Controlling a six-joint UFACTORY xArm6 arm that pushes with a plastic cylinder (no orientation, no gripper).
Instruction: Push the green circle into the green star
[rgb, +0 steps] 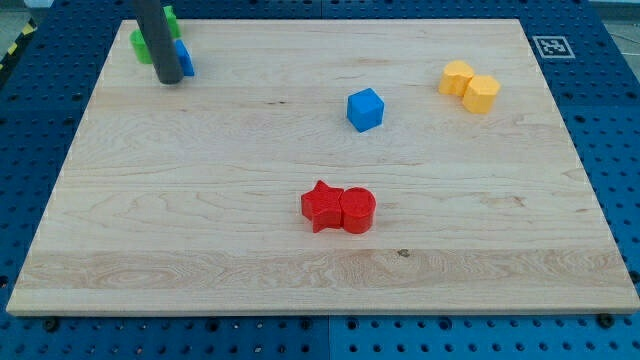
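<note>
My rod stands at the view's top left, and my tip (168, 80) rests on the board. Green block parts show behind the rod: one piece (139, 45) to the rod's left and another (171, 17) above it at the board's top edge. I cannot tell which is the green circle and which the green star, since the rod hides most of them. A blue block (184, 57) peeks out right of the rod, touching or very close to it.
A blue cube (365, 109) sits near the middle. Two yellow blocks (457, 77) (481, 94) touch at the top right. A red star (320, 206) and a red cylinder (357, 211) touch at the lower middle. The wooden board (300, 280) lies on a blue perforated table.
</note>
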